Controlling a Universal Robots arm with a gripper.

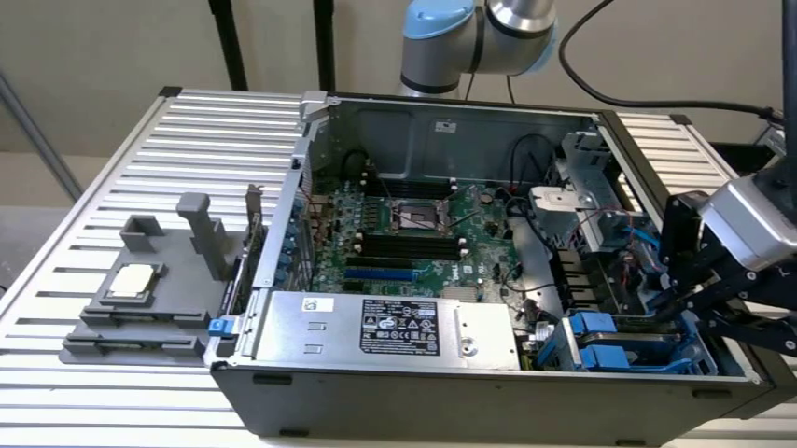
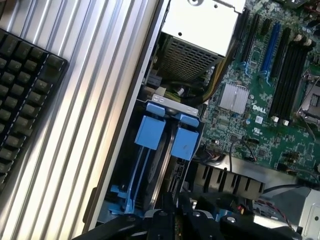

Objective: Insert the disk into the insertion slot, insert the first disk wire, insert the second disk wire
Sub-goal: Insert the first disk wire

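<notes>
The insertion slot (image 1: 622, 353) is the grey bay with blue rails in the case's corner at the exterior view's right. In the wrist view its two blue tabs (image 2: 167, 135) stand side by side. Beside the tabs the disk (image 2: 176, 172) shows as a thin dark edge, standing on edge inside the bay. My black gripper (image 1: 682, 297) reaches down into the case at the bay's far end. Its fingers (image 2: 176, 202) are over the disk's end, and I cannot tell whether anything is between them. I cannot tell which of the cables are the disk wires.
A silver power supply (image 1: 386, 327) with a black label lies along the case front, with the green motherboard (image 1: 412, 233) behind it. Loose cables (image 1: 617, 238) hang near the bay. A grey fixture (image 1: 137, 299) sits on the slatted table, and a black keyboard (image 2: 22, 95) lies outside the case.
</notes>
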